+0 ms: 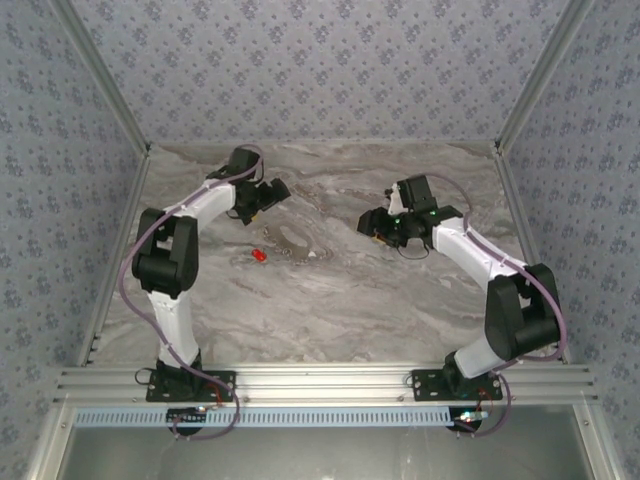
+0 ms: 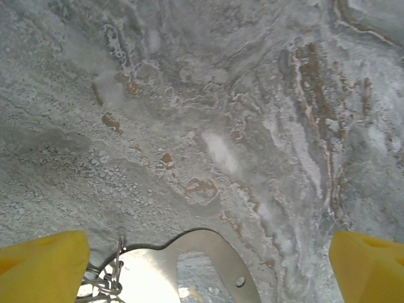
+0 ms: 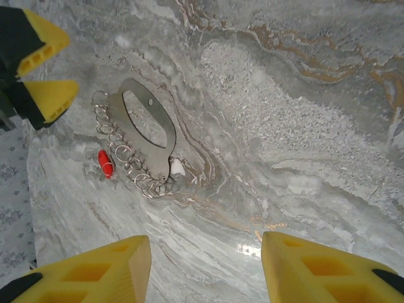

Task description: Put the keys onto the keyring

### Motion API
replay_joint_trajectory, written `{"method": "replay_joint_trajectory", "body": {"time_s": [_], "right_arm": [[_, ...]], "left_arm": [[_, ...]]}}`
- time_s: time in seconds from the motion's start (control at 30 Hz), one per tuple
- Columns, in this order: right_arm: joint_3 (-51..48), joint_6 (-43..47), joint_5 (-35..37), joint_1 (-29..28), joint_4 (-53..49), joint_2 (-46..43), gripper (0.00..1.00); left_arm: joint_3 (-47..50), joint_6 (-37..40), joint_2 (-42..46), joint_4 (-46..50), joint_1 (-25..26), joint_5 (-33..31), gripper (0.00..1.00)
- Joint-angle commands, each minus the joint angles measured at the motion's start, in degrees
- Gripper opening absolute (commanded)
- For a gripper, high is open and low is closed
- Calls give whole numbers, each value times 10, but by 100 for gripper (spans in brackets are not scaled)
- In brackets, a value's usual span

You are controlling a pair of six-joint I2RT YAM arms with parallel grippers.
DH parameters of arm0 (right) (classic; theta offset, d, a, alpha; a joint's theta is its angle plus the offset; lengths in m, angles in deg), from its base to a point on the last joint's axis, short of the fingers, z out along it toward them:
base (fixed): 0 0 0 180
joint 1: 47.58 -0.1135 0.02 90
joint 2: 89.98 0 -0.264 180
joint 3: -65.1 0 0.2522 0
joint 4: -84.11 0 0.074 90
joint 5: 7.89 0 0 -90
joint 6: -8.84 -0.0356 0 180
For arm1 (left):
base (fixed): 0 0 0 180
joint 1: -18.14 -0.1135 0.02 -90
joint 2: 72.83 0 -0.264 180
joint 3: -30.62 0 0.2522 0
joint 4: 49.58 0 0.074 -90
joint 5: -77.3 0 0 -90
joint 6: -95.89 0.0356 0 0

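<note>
Broadly, the grey marbled counter [image 1: 330, 300] spreads between patterned walls, with both arms bolted at its near edge. The left arm [image 1: 170, 260] and the right arm [image 1: 500, 290] each bend in toward the middle.

The left pincer [image 1: 270, 192] hangs over the far left part of the counter. In its own wrist view the left pincer [image 2: 205, 265] has its yellow fingers spread wide with nothing between them. The right wrist view shows its tips [image 3: 47, 69] apart too, just beside one end of the keyring.

The right pincer [image 1: 372, 225] sits well apart from the keyring, on the right. Seen from its wrist, the right pincer [image 3: 205, 265] is also spread and grips nothing.

The keyring [image 3: 158, 154] lies flat on the counter between the two pincers, near the left one [image 1: 293, 240], and one end of it shows below the left fingers [image 2: 224, 259].

A row of small wire rings [image 3: 123, 151] runs along one long edge of the keyring.

The keys [image 3: 105, 163], a tiny red piece, lie on the counter just beside those rings [image 1: 258, 257]. I cannot tell whether they are hooked to one.
</note>
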Motion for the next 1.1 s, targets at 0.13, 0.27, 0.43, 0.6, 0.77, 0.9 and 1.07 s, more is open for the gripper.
{"method": "replay_joint_trajectory", "body": {"time_s": [0.13, 0.27, 0.43, 0.6, 0.77, 0.9, 1.07], "right_arm": [[27, 3, 24, 9, -19, -12, 52], [34, 13, 20, 11, -34, -14, 52], [19, 16, 19, 14, -43, -41, 52], [-8, 17, 17, 21, -51, -80, 52], [-40, 16, 14, 28, -60, -118, 52], [-71, 18, 12, 31, -64, -134, 52], [-98, 23, 16, 30, -51, -136, 52]], "left_arm": [[8, -19, -22, -11, 9, 9, 98], [0, -25, -31, -18, 25, 17, 98], [-4, -34, -41, -17, 61, 23, 98], [-19, -53, -57, -34, 108, 37, 98], [-94, -79, -106, -44, 169, 58, 98], [-187, -72, -133, -6, 205, 64, 98], [-183, -68, -87, 7, 192, 37, 98]]}}
